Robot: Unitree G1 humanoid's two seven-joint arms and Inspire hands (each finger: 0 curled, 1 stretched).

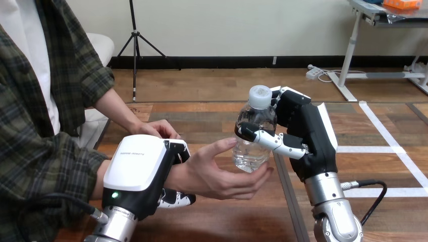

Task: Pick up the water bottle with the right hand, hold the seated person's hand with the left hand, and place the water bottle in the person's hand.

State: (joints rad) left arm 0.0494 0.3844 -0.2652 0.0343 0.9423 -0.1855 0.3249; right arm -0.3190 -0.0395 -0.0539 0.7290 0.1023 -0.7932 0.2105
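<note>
Clear plastic, with a white cap (260, 96) on top, the water bottle (256, 117) stands upright just to the 3 o'clock side of the view's middle, lifted above the wooden table (227, 217). The right hand (309, 132) is at the 3 o'clock side of the bottle and is closed around it: the thumb (270, 139) lies across the front of the bottle and the fingers (283, 97) curl behind it near the cap. The right arm rises from the 5 o'clock edge.

The person's hand (219, 174) is at 7 o'clock from the bottle, palm up and cupped. Its thumb reaches the bottle's side and its fingertips are under the bottle's base. I cannot tell if the base already rests on them or is only just above.

The left hand (135, 169) is at 8 o'clock in the view. It is wrapped round the person's wrist, with its white shell on top and one finger (176, 198) curled below the wrist. The person's other hand (160, 128) lies at 12 o'clock from the left hand, a little apart from it. White tape lines (368, 149) cross the wood at 3 o'clock.
</note>
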